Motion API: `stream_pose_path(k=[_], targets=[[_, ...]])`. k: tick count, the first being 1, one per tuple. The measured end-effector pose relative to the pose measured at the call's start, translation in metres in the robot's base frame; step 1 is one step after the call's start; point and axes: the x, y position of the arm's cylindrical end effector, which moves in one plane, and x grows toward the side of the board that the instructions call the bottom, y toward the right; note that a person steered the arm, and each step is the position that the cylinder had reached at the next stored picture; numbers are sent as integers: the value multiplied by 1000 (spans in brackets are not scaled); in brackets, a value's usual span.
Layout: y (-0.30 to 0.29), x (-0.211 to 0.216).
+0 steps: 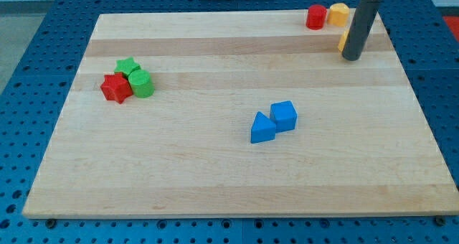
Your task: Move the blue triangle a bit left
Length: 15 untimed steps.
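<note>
The blue triangle [262, 128] lies near the board's middle, a little toward the view's bottom. A blue cube [284, 116] touches it on its upper right. My tip [351, 57] rests on the board at the view's upper right, far from the blue triangle, up and to the right of it. The rod partly hides a yellow block [345, 38] just to its left.
A red cylinder [316, 17] and a yellow block [338, 13] sit at the board's top edge near the rod. A green star [127, 67], a green cylinder [141, 83] and a red star [115, 88] cluster at the view's left. The wooden board [215, 179] lies on a blue pegboard table.
</note>
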Motion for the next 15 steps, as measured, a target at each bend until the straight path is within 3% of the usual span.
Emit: stream_pose_path(k=[3, 5, 9, 10, 13, 15], targets=[[16, -36], [16, -31], [16, 157], [5, 185], [2, 187], [-79, 187]])
